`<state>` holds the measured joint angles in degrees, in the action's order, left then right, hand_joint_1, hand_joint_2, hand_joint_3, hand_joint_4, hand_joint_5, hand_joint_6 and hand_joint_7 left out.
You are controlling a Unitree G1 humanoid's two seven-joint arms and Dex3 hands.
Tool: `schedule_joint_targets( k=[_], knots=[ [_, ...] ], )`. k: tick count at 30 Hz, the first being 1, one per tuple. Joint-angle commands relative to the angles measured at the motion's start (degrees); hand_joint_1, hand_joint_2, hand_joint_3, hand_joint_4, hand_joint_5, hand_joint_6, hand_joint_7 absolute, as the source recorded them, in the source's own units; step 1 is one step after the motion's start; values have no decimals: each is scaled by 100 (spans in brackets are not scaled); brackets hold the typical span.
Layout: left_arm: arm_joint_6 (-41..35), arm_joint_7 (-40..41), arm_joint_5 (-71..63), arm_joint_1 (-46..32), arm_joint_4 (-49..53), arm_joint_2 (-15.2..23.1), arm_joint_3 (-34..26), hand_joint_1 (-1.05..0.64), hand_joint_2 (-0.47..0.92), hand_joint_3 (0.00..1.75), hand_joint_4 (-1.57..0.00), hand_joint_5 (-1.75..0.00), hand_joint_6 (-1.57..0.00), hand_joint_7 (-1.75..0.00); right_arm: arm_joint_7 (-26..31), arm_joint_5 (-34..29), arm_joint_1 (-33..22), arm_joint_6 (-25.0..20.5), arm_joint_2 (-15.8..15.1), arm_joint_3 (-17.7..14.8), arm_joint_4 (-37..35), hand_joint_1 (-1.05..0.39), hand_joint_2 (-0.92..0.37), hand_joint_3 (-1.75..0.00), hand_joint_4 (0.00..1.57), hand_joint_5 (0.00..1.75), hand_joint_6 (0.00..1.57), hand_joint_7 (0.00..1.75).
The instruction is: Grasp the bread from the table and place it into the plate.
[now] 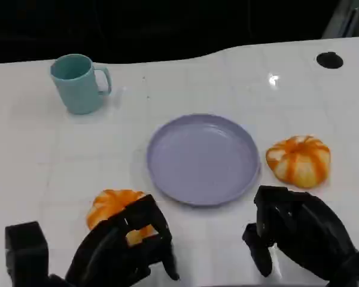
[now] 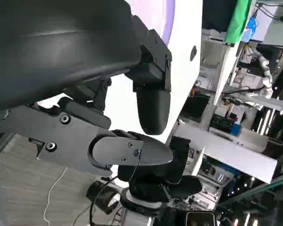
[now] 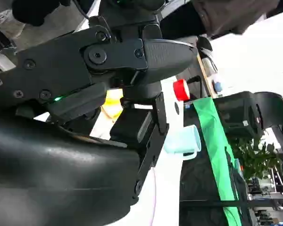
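Just bread (image 1: 112, 206) under left hand (image 1: 128, 245)

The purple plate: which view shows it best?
The head view: the whole plate lies unobstructed mid-table, between the two breads. The left wrist view catches just a sliver of its purple rim past the left hand. I cannot make it out in the right wrist view.

- A teal mug (image 1: 79, 82) stands upright at the upper left, handle toward the picture's right.
- A black round spot (image 1: 329, 60) marks the white bench (image 1: 36, 155) at the upper right.
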<state>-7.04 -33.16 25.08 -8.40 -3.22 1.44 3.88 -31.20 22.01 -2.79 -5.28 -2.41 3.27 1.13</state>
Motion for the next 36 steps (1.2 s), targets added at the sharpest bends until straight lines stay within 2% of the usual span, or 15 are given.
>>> schedule_joint_targets(
  k=[1,36],
  knots=[
    [72,67,-74,12,-32,56,-31,-56,92,32,-70,-175,-45,-175,-44,45,38,8,-68,-74,-51,-93,-92,-36,120,164,101,150],
    [307,-22,-32,145,239,24,-121,-57,92,32,-69,-175,-45,-175,-105,-18,132,126,-33,-99,-255,-93,-92,-37,120,164,102,150]
  ],
)
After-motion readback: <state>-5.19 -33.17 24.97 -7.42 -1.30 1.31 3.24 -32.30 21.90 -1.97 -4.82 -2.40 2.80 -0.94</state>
